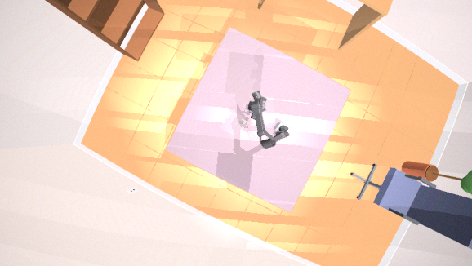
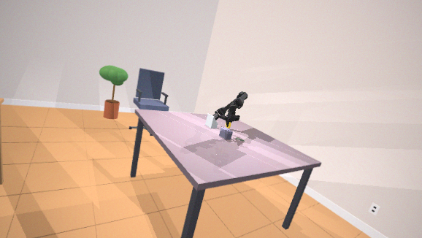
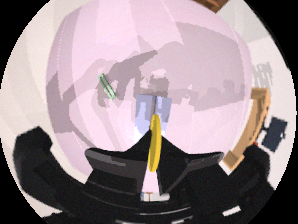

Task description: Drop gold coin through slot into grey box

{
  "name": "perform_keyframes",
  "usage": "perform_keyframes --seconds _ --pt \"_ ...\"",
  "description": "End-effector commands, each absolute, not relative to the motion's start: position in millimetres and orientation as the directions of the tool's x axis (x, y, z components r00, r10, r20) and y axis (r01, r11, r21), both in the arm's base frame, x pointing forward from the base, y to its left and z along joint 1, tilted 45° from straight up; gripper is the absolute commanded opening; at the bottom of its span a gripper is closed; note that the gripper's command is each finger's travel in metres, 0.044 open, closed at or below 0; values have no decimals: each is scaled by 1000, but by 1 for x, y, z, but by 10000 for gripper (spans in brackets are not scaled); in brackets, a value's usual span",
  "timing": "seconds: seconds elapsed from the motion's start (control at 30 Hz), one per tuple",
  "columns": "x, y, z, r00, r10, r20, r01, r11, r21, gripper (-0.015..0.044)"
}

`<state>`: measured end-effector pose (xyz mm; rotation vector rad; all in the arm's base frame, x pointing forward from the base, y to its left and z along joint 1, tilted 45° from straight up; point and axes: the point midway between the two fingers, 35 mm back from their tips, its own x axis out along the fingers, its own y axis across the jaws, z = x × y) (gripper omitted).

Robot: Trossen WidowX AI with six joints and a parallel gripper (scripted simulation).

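Wrist view showed the fingers pinched tight on the gold coin, which stood edge-on as a thin yellow strip running up from the dark jaws. Its upper tip pointed at the grey box, which sat just beyond it on the pale pink worktop. A dark line ran along the middle of the lid in line with the coin; whether the coin's edge touched the lid, I could not tell.

Off to the left of the box, apart from it, lay the small green holder, tilted on the diagonal and with nothing standing in it.

From the side of the room, the black arm bent down over the box, and a speck of yellow hung under the wrist right above the lid. The holder showed as a sliver just beside the box, and a pale block stood behind them.

From overhead the arm was near the middle of the worktop, the coin too small to pick out. A blue chair and a potted plant stood beyond the far end.
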<state>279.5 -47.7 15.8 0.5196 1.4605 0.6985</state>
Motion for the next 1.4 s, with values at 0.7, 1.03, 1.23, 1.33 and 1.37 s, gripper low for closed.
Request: perform_keyframes --seconds 0.7,1.03,1.23,1.33,1.37 --pt "280 -39 6 -21 705 -709 -108 703 703 0" --pt "279 -39 7 -23 704 -710 -110 704 702 158" --pt "279 -39 7 -23 704 -710 -110 704 702 161" --pt "279 -39 7 -23 704 -710 -110 704 702 161" --pt "279 -39 7 -23 704 -710 -110 704 702 187"
